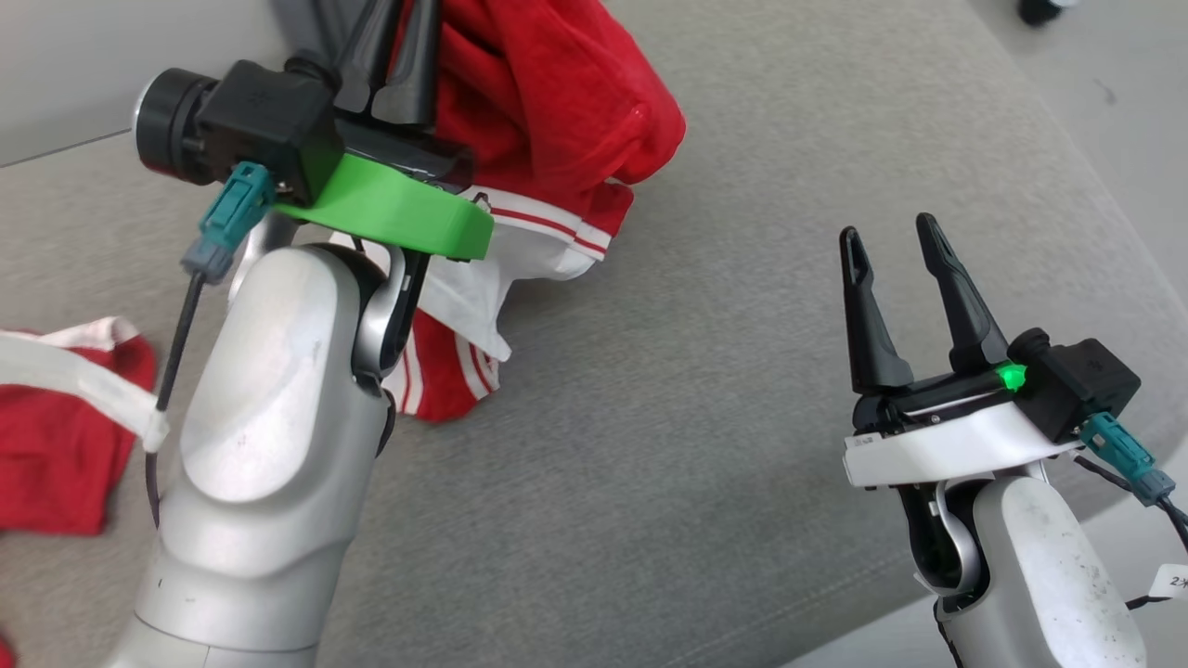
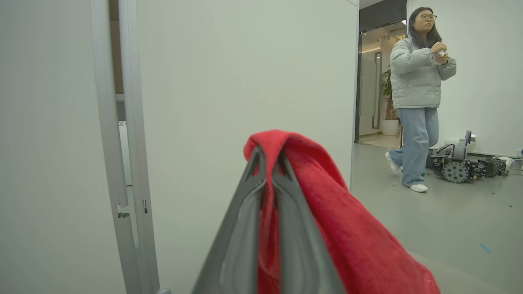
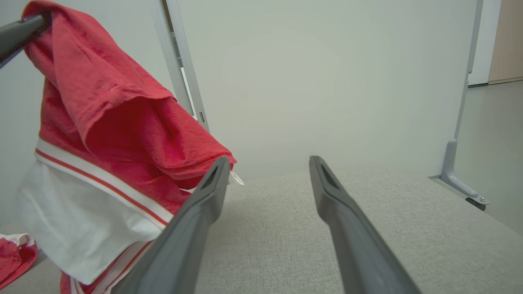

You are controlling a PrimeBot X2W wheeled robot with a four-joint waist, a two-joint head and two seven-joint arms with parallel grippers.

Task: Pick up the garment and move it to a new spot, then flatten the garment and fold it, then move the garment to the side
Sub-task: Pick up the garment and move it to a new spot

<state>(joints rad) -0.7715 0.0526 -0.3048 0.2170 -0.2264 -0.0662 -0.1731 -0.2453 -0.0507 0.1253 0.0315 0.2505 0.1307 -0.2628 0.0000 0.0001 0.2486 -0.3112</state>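
Up at the left, the left gripper (image 1: 397,65) is clamped on a fold of the red garment (image 1: 548,102). The cloth hangs from its fingertips, and the white striped hem trails down to the grey surface (image 1: 696,482). In the left wrist view the two fingers (image 2: 245,212) are pressed together with red cloth pinched between them. The right gripper (image 1: 893,243) hovers over the grey surface with its fingers spread and nothing between them. More red cloth (image 1: 56,455) lies at the left edge; whether it is the same garment I cannot tell. A person (image 2: 416,81) stands on the floor beyond a white panel (image 2: 245,73).
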